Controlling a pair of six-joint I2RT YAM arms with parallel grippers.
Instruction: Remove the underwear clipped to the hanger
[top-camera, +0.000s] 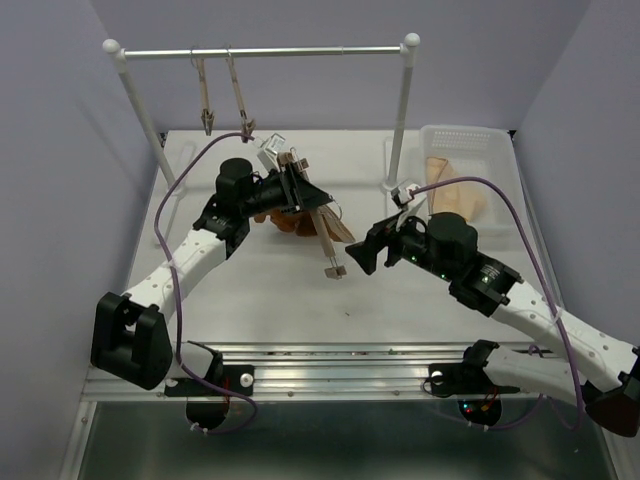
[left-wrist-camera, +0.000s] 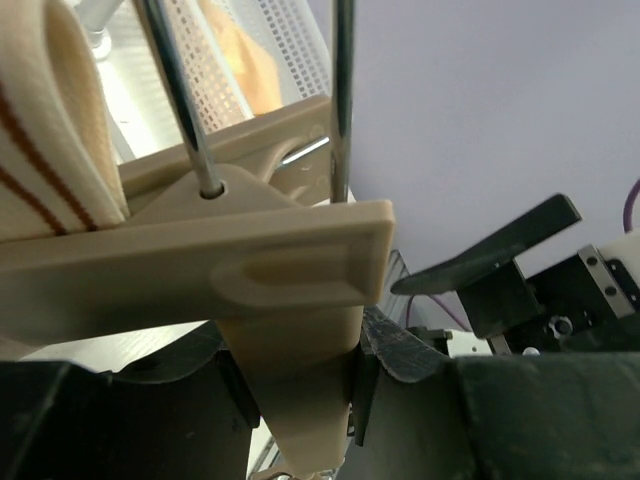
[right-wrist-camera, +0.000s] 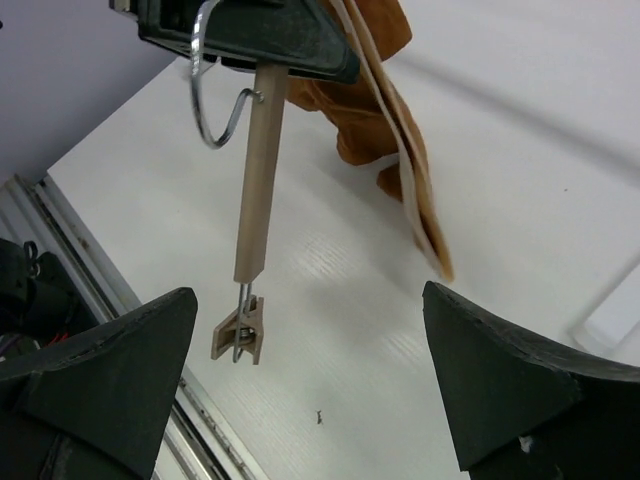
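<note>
— So, which step is in hand?
— The hanger (top-camera: 325, 245) is clamped in the left hand (top-camera: 298, 190), with the underwear (top-camera: 285, 222) hanging by its far end and the near clip (right-wrist-camera: 238, 333) bare. The wide-open, empty right hand (top-camera: 362, 255) should be closed on the hanger's near end.

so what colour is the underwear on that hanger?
The underwear is rust-brown, paler tan along one edge. It shows best in the right wrist view.

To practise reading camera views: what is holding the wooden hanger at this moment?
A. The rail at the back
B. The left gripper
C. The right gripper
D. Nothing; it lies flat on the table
B: the left gripper has its jaws shut on the hanger, while the right gripper is open and clear of it.
</note>
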